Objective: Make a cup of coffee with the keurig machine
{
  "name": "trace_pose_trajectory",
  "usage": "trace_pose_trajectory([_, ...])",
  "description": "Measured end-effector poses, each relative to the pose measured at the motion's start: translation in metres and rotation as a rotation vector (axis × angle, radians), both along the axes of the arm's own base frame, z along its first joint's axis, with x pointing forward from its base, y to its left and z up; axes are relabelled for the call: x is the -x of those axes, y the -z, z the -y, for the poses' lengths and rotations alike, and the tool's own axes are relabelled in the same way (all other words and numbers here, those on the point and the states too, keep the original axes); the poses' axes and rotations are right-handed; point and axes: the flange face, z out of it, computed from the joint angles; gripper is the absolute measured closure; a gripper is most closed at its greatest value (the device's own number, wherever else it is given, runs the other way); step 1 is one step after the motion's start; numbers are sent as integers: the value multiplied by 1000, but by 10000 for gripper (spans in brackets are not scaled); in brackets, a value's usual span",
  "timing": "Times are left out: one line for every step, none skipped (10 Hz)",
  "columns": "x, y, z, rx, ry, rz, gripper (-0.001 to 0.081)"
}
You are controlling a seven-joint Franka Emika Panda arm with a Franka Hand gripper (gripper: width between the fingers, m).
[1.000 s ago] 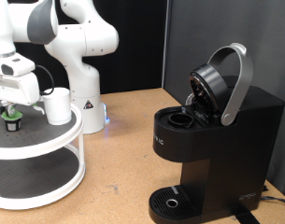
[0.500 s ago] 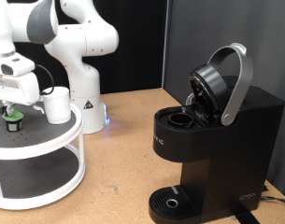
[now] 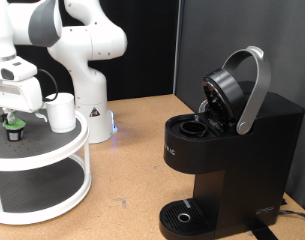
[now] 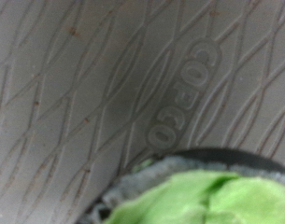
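In the exterior view the gripper (image 3: 12, 108) sits low over the green-topped pod (image 3: 12, 124), and its fingers are too small to tell apart. The keurig machine (image 3: 232, 150) is cut off at the bottom edge. In the wrist view the pod (image 4: 203, 196) is blurred and cropped.

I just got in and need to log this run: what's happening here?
The white robot arm has its claw down over a small green-topped pod on the top shelf of a round white stand, beside the white cup. The black coffee machine stands with its lid up and the pod chamber empty.
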Motion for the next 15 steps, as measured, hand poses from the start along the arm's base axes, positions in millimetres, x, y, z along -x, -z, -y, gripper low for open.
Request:
trace_pose_trajectory([0, 0, 0, -1, 1, 0, 736])
trace_pose_trajectory([0, 0, 0, -2, 1, -1, 736])
trace_pose_trajectory([0, 0, 0, -4, 1, -5, 727])
trace_pose_trajectory([1, 1, 0, -5, 0, -7, 548])
trace_pose_trajectory([1, 1, 0, -6, -1, -8, 548])
trace_pose_trajectory([1, 1, 0, -9, -3, -9, 365])
trace_pose_trajectory([2, 0, 0, -13, -6, -12, 221])
trace_pose_trajectory([2, -1, 1, -23, -1, -17, 221])
trace_pose_trajectory([3, -6, 3, -47, 6, -20, 90])
trace_pose_trajectory([4, -16, 7, -78, 11, -14, 17])
trace_pose_trajectory([6, -26, 11, -104, 12, -6, 17])
trace_pose_trajectory([7, -35, 14, -116, 14, -3, 3])
trace_pose_trajectory([7, -41, 16, -116, 15, -4, 3])
trace_pose_trajectory([6, -43, 16, -113, 17, -10, 3])
trace_pose_trajectory([5, -44, 15, -110, 16, -21, 3])
